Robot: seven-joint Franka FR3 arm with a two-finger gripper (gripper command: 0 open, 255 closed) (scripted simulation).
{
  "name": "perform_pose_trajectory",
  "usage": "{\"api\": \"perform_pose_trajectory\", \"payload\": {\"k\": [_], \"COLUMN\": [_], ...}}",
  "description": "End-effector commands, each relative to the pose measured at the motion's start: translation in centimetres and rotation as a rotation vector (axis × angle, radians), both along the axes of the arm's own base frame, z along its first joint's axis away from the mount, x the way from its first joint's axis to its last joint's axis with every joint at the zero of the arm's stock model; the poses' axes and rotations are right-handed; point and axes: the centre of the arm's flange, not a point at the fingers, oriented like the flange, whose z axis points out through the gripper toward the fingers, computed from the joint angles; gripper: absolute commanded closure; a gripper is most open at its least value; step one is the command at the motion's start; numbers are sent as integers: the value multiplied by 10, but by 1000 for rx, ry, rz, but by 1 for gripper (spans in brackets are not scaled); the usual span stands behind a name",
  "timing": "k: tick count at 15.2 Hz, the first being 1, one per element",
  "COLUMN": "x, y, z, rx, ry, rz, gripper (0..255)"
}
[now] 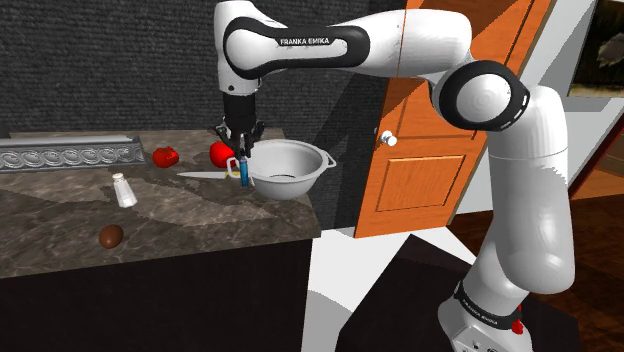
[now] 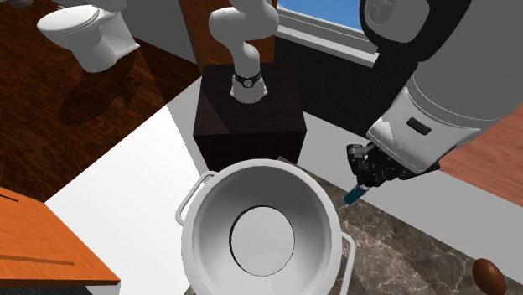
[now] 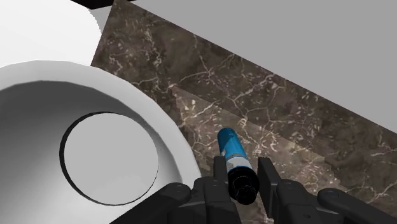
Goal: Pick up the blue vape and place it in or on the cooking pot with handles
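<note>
The gripper (image 3: 243,172) clamps the blue vape (image 3: 231,148). In the shoulder view the white pot (image 1: 305,165) lies at its three o'clock; releasing now would likely miss the rim.

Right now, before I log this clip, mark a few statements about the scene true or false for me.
1. The gripper is shut on the blue vape. True.
2. The vape already lies inside the pot. False: the fingers clasp it beside the pot, outside its rim, above the counter.
3. The pot has nothing in it. True.
4. The door past the counter's end is blue. False: it is orange-brown.
5. The brown oval thing touches the pot. False: it lies on the counter well apart from it.
</note>
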Motion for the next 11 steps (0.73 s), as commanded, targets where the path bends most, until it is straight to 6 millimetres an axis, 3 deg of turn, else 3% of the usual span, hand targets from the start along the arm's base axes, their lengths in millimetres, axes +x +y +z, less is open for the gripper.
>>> {"api": "perform_pose_trajectory", "payload": {"k": [1, 10, 11], "x": [0, 0, 3], "y": [0, 0, -13], "z": [10, 56, 58], "rx": [0, 0, 0], "ry": [0, 0, 0], "rz": [0, 0, 0], "gripper": [255, 255, 255]}}
